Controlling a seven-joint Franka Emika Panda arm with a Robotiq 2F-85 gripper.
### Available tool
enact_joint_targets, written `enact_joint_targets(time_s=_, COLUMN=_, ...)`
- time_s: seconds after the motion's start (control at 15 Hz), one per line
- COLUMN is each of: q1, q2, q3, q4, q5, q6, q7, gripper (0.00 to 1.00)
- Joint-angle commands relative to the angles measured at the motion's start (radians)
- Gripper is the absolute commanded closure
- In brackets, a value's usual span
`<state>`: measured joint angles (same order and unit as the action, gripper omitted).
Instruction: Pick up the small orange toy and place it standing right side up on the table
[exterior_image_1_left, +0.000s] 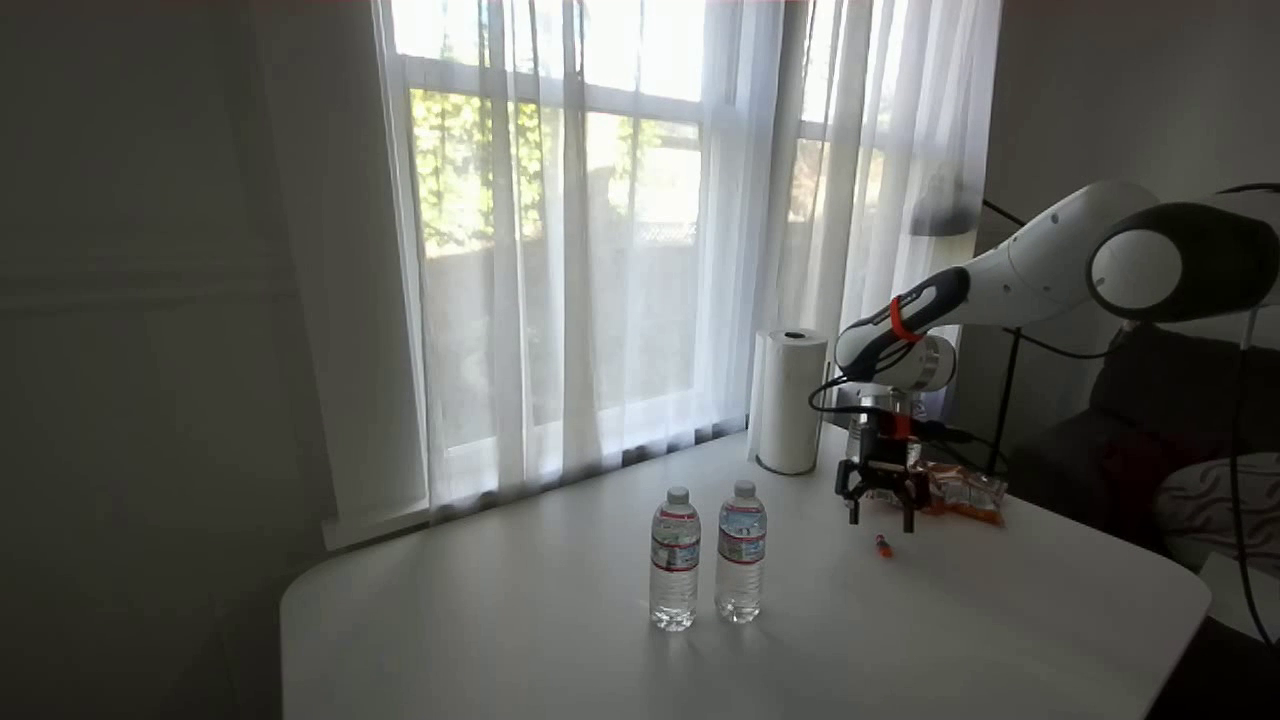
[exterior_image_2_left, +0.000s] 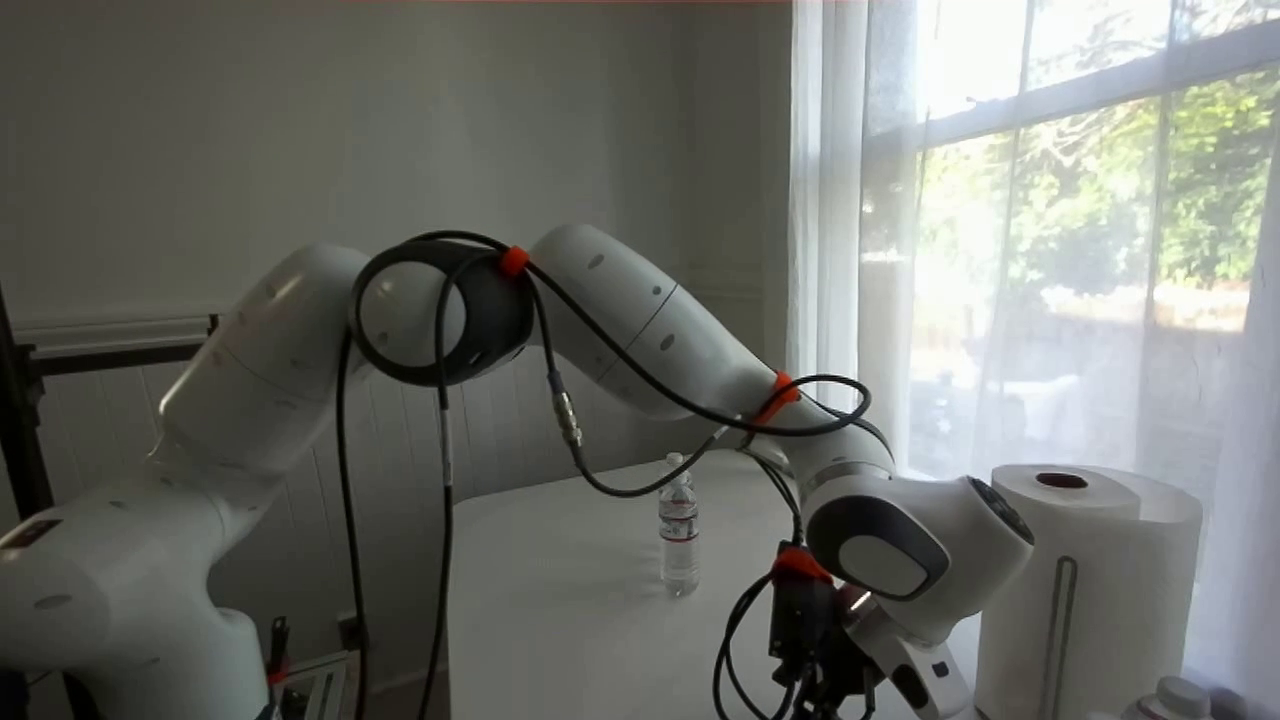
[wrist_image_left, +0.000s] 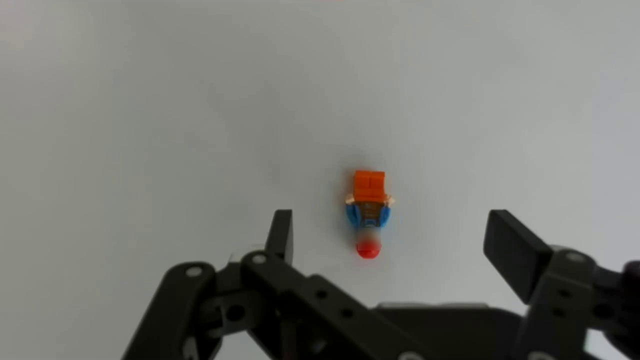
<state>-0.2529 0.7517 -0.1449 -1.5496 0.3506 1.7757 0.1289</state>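
Small orange plastic toy figure (wrist_image_left: 369, 212), blue-sleeved, red-topped, lies flat on the smooth white-grey table (exterior_image_1_left: 500, 620), not yet picked up. My black two-finger gripper (exterior_image_1_left: 881, 524) hangs above, near it, jaws wide apart, holding nothing. I'd call lining-up roughly done; lowering, grasp, lift, turning upright, standing it: all left.

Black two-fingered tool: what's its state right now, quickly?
Black two-fingered tool: open, holding nothing; the small orange-legged toy figure lies on the smooth pale table.
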Motion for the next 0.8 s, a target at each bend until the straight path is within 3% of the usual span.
enact_joint_targets(time_s=0.0, q1=-0.019, q2=0.035, q3=0.016, q4=0.054, q5=0.028, q6=-0.023, q7=0.044, gripper=0.34)
enact_joint_targets(time_s=0.47, q1=-0.019, q2=0.05, q3=0.014, q4=0.071, q5=0.017, q6=-0.022, q7=0.058, gripper=0.82)
enact_joint_targets(time_s=0.53, q1=-0.018, q2=0.049, q3=0.013, q4=0.071, q5=0.015, q6=-0.022, q7=0.058, gripper=0.41)
enact_joint_targets(time_s=0.6, q1=-0.018, q2=0.049, q3=0.012, q4=0.071, q5=0.013, q6=-0.021, q7=0.058, gripper=0.45)
enact_joint_targets(time_s=0.73, q1=-0.02, q2=0.049, q3=0.012, q4=0.071, q5=0.013, q6=-0.023, q7=0.055, gripper=0.39)
